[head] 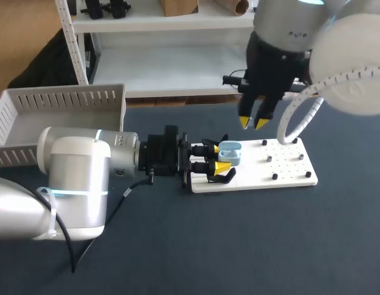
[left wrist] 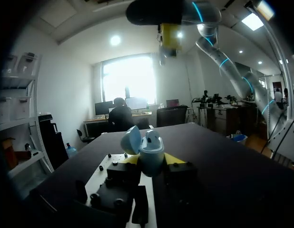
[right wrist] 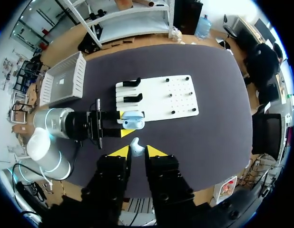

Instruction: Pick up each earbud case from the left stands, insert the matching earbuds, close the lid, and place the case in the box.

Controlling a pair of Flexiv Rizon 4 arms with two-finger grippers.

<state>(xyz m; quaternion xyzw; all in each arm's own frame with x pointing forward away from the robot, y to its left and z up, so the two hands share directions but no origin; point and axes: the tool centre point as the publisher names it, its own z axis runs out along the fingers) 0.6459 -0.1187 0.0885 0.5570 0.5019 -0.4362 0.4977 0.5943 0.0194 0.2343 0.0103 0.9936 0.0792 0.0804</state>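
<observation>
In the upper left, the box (head: pixel 61 98) shows no case inside. In the middle, my left gripper (head: pixel 219 158) is clenched on the open earbud case (head: pixel 230 152), at the left edge of the white board (head: pixel 288 165). Up and right, my right gripper (head: pixel 254 123) pinches one earbud (right wrist: pixel 136 146). I judge inserting, closing and boxing are left.

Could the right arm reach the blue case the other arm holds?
Probably yes. The right end effector, holding an earbud, hangs above the open case; nothing lies between, and the left end effector grips only its sides.
</observation>
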